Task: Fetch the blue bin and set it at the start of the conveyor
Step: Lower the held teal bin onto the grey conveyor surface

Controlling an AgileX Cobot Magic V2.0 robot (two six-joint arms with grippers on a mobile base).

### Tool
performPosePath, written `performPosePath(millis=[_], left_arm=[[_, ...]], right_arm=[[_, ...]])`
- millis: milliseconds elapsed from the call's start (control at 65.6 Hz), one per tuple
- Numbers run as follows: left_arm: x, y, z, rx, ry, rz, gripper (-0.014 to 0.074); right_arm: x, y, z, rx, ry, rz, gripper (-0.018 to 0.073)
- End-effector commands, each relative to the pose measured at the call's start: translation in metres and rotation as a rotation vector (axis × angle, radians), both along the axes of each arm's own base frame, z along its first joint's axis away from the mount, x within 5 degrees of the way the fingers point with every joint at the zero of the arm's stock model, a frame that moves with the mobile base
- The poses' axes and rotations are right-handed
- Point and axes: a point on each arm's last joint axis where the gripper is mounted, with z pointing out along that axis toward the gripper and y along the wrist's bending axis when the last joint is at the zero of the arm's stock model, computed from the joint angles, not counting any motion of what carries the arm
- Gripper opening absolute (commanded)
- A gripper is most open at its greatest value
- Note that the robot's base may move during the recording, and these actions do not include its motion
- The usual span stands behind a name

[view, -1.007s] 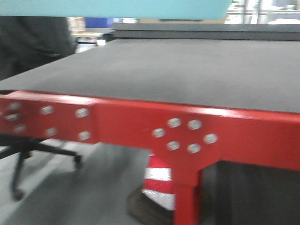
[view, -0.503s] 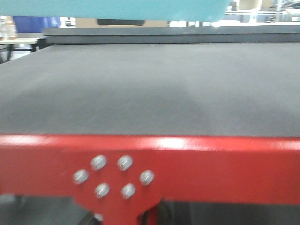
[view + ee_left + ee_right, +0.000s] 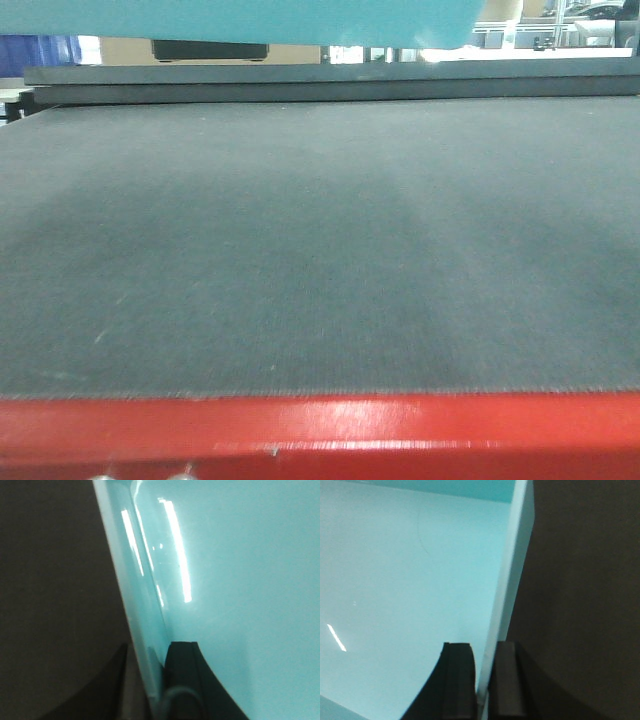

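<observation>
The blue bin (image 3: 240, 18), a pale aqua tub, hangs across the top of the front view, held above the conveyor start (image 3: 320, 240), a wide dark grey belt with a red strip (image 3: 320, 430) along its near edge. My left gripper (image 3: 147, 655) is shut on the bin's left wall (image 3: 145, 605), one finger inside the tub and one outside. My right gripper (image 3: 484, 652) is shut on the bin's right wall (image 3: 507, 580) the same way. Both wrist views show the tub's smooth aqua inside (image 3: 395, 580) and the dark belt below.
A raised dark ledge (image 3: 320, 80) runs across the far end of the belt. Behind it are bright shelving and dark blue shapes (image 3: 40, 48) at the far left. Bolt heads (image 3: 150, 475) sit at the red frame's bottom edge.
The view has moved forward and closer to the belt: the red frame and bolts dropped to the bottom edge, the chair and cone left view. The bin stays at the top.
</observation>
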Motion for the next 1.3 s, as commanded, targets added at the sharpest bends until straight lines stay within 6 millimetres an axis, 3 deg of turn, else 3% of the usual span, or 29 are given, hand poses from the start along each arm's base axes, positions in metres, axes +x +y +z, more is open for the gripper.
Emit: performPosePath(millis=[0, 1281], left_arm=[[-0.0047, 0.0227, 0.007, 0.177, -0.014, 0.1, -0.0111], [-0.0047, 0.0227, 0.007, 0.177, -0.014, 0.1, -0.0111]], right_arm=[[-0.0012, -0.0157, 0.0078, -0.108, -0.083, -0.047, -0.0151], [0.0025, -0.0158, 0.0134, -0.087, -0.152, -0.066, -0.0151]])
